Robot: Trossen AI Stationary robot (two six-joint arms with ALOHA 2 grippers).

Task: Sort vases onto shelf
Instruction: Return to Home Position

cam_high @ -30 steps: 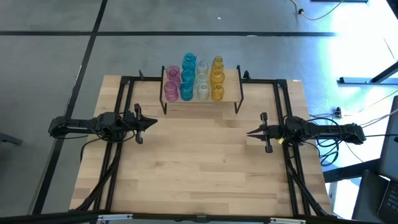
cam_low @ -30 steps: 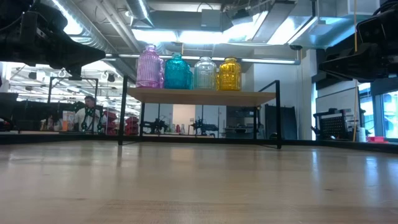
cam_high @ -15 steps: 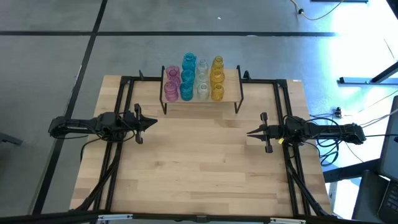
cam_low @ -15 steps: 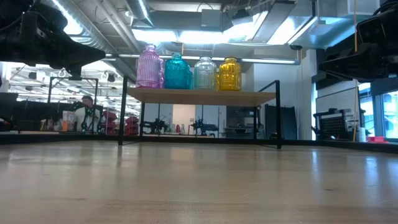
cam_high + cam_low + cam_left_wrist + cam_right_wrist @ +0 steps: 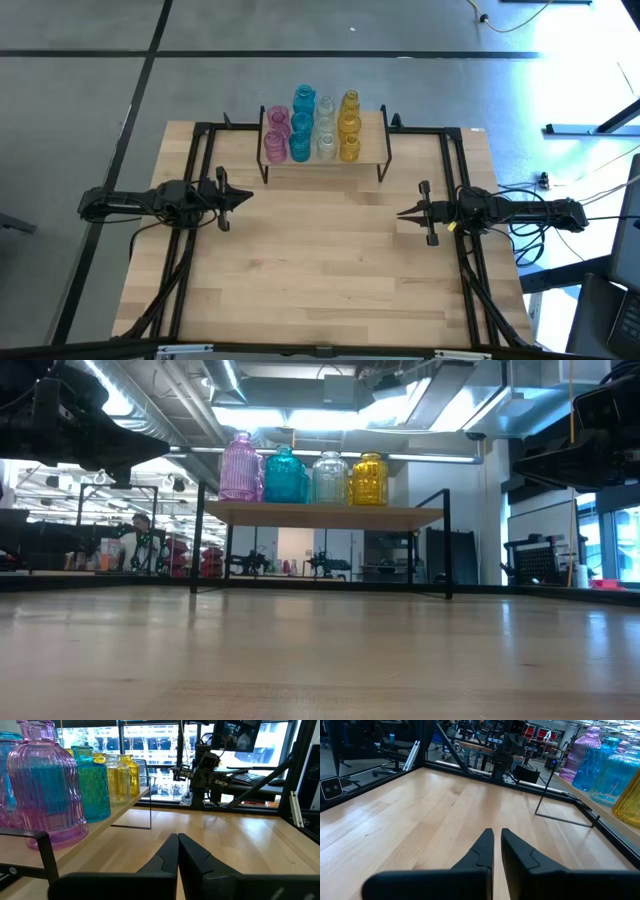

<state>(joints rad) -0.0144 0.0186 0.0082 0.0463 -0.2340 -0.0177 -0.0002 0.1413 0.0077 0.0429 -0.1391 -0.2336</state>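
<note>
You see ribbed, translucent glass vases (image 5: 305,476), glossy in pink, teal, clear and amber. The shelf (image 5: 325,515) has a pale wood board on thin matt black metal legs. Your bench (image 5: 330,260) is smooth light wood planking with a satin sheen.

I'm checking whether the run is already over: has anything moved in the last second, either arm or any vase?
Nothing visibly changed. The left gripper and right gripper stay shut and empty, parked at their sides of the table, and the vases stand in the same colour rows on the shelf.
</note>
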